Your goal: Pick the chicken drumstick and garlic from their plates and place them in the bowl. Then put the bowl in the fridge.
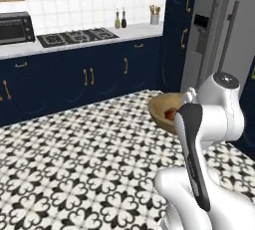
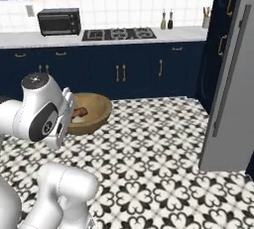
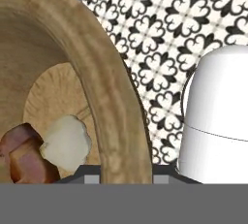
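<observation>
**Wooden bowl loaded and aloft, fridge next**

Wood fills the hand view: the tan bowl is held up off the patterned floor, its rim pinched between the fingers, which sit drawn in as far as they go around the wall. Inside lie the chicken drumstick and the pale garlic, touching each other on the bowl's bottom. From the base views the bowl hangs just beside the arm's white wrist, the gripper itself showing at the rim.

Both foods being in, I judge the carrying step is in hand. The fridge stands off to the right, its grey door seemingly swung open. The next move calls for keeping the bowl level while bringing it round to a shelf.
</observation>
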You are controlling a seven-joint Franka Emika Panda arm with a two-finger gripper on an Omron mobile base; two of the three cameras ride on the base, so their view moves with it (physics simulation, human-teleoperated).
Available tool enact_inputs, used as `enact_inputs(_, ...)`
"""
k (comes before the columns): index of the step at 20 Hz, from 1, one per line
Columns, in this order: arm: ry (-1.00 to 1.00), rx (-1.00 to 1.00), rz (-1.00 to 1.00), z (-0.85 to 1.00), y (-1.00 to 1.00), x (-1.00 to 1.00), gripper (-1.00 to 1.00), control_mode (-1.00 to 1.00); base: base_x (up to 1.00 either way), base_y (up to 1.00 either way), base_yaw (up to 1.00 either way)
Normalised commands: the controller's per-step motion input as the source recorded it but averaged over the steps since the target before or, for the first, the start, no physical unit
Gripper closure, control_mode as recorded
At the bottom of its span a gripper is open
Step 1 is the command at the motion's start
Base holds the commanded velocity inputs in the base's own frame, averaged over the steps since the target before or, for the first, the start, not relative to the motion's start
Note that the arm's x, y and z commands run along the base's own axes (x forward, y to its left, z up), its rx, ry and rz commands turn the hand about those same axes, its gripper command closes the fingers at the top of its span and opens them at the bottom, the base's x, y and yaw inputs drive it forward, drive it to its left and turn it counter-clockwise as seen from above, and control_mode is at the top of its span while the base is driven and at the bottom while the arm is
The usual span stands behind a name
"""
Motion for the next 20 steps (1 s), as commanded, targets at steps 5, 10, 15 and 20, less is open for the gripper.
enact_inputs(5, 0.0, 0.0, 0.0, 0.0, 0.0, 0.0, 1.0, 1.0, 0.99, 0.8, -0.55)
enact_inputs(10, 0.0, 0.0, 0.0, 0.0, 0.0, 0.0, 1.0, 1.0, 1.0, 0.81, -0.56)
enact_inputs(15, 0.0, 0.0, 0.0, 0.0, 0.0, 0.0, 1.0, 1.0, 1.0, 0.85, -0.57)
enact_inputs(20, 0.0, 0.0, 0.0, 0.0, 0.0, 0.0, 1.0, 1.0, 1.0, 0.84, -0.57)
